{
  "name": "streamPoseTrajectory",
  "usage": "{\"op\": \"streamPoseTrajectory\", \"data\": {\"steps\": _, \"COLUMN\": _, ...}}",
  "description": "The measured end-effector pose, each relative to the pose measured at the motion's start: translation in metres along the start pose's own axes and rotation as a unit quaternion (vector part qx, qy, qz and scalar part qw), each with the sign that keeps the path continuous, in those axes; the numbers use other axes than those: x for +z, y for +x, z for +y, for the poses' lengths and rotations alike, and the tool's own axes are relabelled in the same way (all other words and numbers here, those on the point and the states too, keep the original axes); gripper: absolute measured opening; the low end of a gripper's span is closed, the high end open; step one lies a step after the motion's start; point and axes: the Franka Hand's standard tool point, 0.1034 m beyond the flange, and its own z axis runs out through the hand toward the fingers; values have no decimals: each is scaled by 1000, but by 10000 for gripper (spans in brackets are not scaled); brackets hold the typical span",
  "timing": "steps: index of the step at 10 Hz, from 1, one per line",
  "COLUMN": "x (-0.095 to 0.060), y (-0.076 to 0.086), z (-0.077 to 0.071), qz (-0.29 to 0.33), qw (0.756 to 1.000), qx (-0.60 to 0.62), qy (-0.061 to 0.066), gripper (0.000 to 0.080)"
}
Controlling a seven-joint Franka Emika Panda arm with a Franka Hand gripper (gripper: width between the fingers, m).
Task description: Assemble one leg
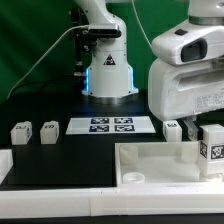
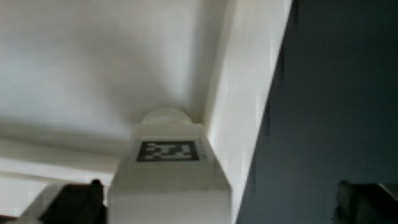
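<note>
A white leg (image 2: 173, 175) with a black-and-white tag stands between my gripper's (image 2: 221, 203) two dark fingertips (image 2: 75, 200). The fingertips are wide apart, and there is a clear gap between the leg and the far one. In the exterior view this leg (image 1: 210, 146) stands at the right end of the large white panel (image 1: 150, 165), just below my gripper (image 1: 195, 138). The gripper is open. Two more legs (image 1: 21, 132) (image 1: 48, 130) lie on the black table at the exterior view's left. Another small white block (image 1: 173, 128) sits behind the panel near the gripper.
The marker board (image 1: 110, 125) lies in the middle of the table in front of the robot base (image 1: 108, 75). A white part (image 1: 5, 165) shows at the exterior view's left edge. In the wrist view, dark table (image 2: 320, 100) lies beside the panel's edge (image 2: 240, 80).
</note>
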Motion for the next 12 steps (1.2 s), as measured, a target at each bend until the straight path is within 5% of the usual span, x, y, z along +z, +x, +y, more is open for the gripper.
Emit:
{"op": "streamPoseTrajectory", "data": {"steps": 5, "x": 10, "y": 2, "z": 3, "qz": 8, "qw": 1000, "qx": 0, "qy": -1, "gripper": 649}}
{"op": "streamPoseTrajectory", "data": {"steps": 7, "x": 9, "y": 2, "z": 6, "qz": 8, "qw": 1000, "qx": 0, "qy": -4, "gripper": 327}}
{"op": "streamPoseTrajectory", "data": {"steps": 12, "x": 9, "y": 2, "z": 11, "qz": 12, "qw": 1000, "qx": 25, "qy": -7, "gripper": 301}}
